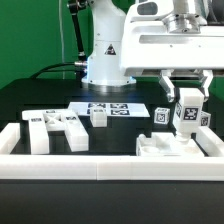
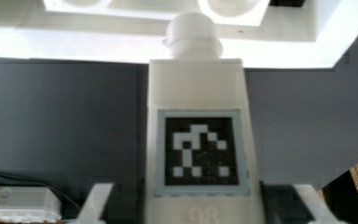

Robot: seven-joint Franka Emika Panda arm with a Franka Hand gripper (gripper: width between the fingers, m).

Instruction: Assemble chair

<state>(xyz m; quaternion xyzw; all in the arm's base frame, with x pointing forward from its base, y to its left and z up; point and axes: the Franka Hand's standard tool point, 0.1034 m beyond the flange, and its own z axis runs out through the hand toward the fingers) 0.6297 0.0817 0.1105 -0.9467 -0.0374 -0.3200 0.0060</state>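
Well, you have the white plastic chair leg (image 2: pixel 201 140) with its black square tag held upright in the jaws, which squeeze its sides. It hangs over the chunky white seat piece (image 1: pixel 163 149) on the black bench (image 1: pixel 30 100).

No words are legible, only a faint number on the chair leg. Square black-and-white tags mark the chair leg (image 2: pixel 201 150), loose chair parts (image 1: pixel 55 128) and marker board (image 1: pixel 109 108); the robot base (image 1: pixel 105 62) bears perhaps a small sign.
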